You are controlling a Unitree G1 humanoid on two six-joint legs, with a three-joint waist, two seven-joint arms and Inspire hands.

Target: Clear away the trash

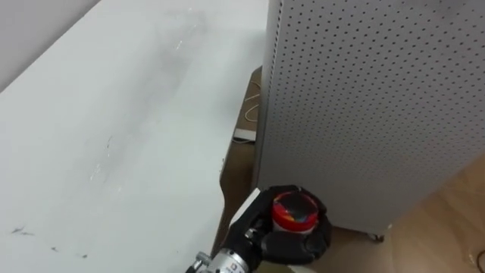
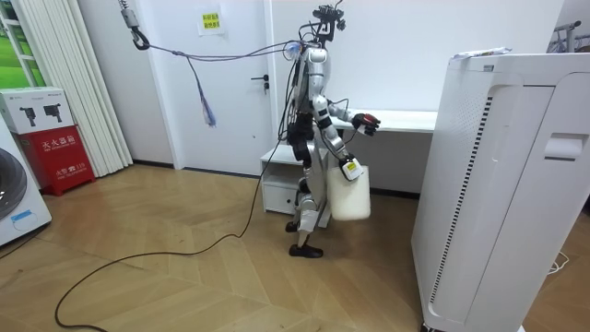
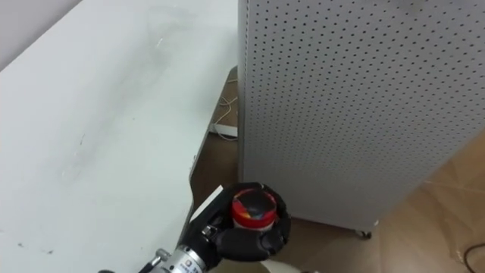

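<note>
Left hand (image 1: 301, 240) has its fingers curled tight round the red-topped can (image 1: 294, 209), so it's right in the grip, just off the table (image 1: 114, 152) edge beside the perforated grey cabinet (image 1: 364, 114).

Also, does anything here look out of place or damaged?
Nothing is spilled or broken. The white table carries grey scuff marks, and a loose cable lies on the floor in the gap beside the perforated cabinet. The left hand holds a red-topped object.

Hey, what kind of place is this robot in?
Probably an indoor room set up for housework trials: wooden floor, a washing machine at the room view's left, a white table against the wall, and a tall white perforated cabinet.
</note>
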